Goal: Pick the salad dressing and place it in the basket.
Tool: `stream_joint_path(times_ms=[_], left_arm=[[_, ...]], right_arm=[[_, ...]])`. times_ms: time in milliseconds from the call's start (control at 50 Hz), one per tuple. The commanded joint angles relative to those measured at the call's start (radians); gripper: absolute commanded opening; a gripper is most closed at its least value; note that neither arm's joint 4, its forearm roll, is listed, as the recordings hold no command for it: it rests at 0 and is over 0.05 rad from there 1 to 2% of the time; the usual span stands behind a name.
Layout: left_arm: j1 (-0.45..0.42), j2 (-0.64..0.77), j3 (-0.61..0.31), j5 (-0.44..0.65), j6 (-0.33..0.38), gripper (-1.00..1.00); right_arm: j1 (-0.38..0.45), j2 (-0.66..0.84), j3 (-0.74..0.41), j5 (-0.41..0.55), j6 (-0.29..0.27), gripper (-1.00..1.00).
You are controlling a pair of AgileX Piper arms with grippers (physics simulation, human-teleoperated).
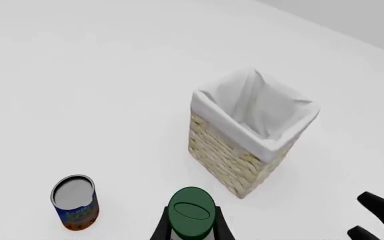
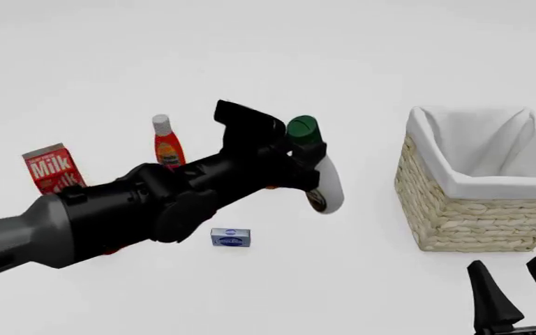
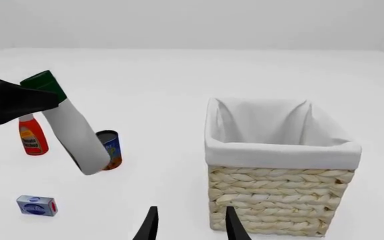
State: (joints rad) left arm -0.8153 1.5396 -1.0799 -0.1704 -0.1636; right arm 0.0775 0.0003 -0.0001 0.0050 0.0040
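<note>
Your left pincer (image 2: 307, 155) is clamped high on the salad dressing (image 2: 324, 183), just under its green cap, bottle tilted and clear of the bench, basket (image 2: 463, 209) off to its right; smooth, rigid, bottom-heavy plastic likely to pivot, so keep that neck hold.

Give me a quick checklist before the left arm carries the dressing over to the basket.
1. Grip: left gripper shut on the dressing just under its green cap: ok.
2. Lifted: the front and right wrist views show the bottle hanging tilted, off the table: ok.
3. Basket open and holding nothing that shows: ok.
4. Path: nothing stands between bottle and basket in the front view: ok.
5. Height: whether the bottle's base would pass over the basket rim: cannot tell.
6. Right gripper open, low, in front of the basket, out of the path: ok.
</note>
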Motion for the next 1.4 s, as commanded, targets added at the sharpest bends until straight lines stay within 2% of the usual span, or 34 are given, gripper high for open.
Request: stream_joint_path(times_ms=[20, 240, 400, 480, 520, 540, 560, 700, 860, 1000, 1080, 1200, 1260, 1400], left_arm=[[-0.007, 0.0, 0.007, -0.016, 0.01, -1.0], [-0.004, -0.004, 0.008, -0.015, 0.016, -1.0], [-0.009, 0.002, 0.005, -0.012, 0.021, -1.0], [-0.01, 0.003, 0.004, -0.011, 0.024, -1.0], [-0.012, 0.006, 0.004, -0.01, 0.026, -1.0], [-0.012, 0.006, 0.004, -0.01, 0.026, -1.0], [-0.014, 0.009, 0.004, -0.01, 0.029, -1.0], [-0.014, 0.009, 0.005, -0.009, 0.03, -1.0], [-0.021, 0.007, 0.005, -0.003, 0.032, -1.0], [-0.021, 0.009, 0.005, -0.001, 0.033, -1.0], [-0.024, 0.012, 0.003, 0.001, 0.036, -1.0], [-0.03, 0.013, 0.003, 0.001, 0.038, -1.0], [-0.031, 0.015, -0.001, 0.004, 0.041, -1.0], [-0.038, 0.014, -0.007, 0.012, 0.047, -1.0]], right_arm=[[0.001, 0.0, 0.0, -0.005, -0.003, 1.0], [0.009, 0.0, 0.0, -0.008, -0.009, 1.0], [0.052, 0.014, 0.0, -0.013, -0.051, 1.0], [0.065, 0.076, 0.0, -0.073, -0.068, 1.0], [0.087, 0.149, -0.001, -0.142, -0.09, 1.0], [0.087, 0.154, -0.001, -0.146, -0.09, 1.0], [0.108, 0.21, -0.001, -0.199, -0.106, 1.0], [0.145, 0.356, -0.001, -0.346, -0.128, 1.0], [0.198, 0.501, -0.024, -0.442, -0.139, 1.0], [0.241, 0.609, -0.107, -0.413, -0.13, 1.0], [0.263, 0.669, -0.157, -0.381, -0.154, 1.0], [0.288, 0.709, -0.217, -0.326, -0.152, 1.0], [0.306, 0.741, -0.249, -0.306, -0.171, 1.0], [0.339, 0.804, -0.313, -0.263, -0.162, 1.0]])
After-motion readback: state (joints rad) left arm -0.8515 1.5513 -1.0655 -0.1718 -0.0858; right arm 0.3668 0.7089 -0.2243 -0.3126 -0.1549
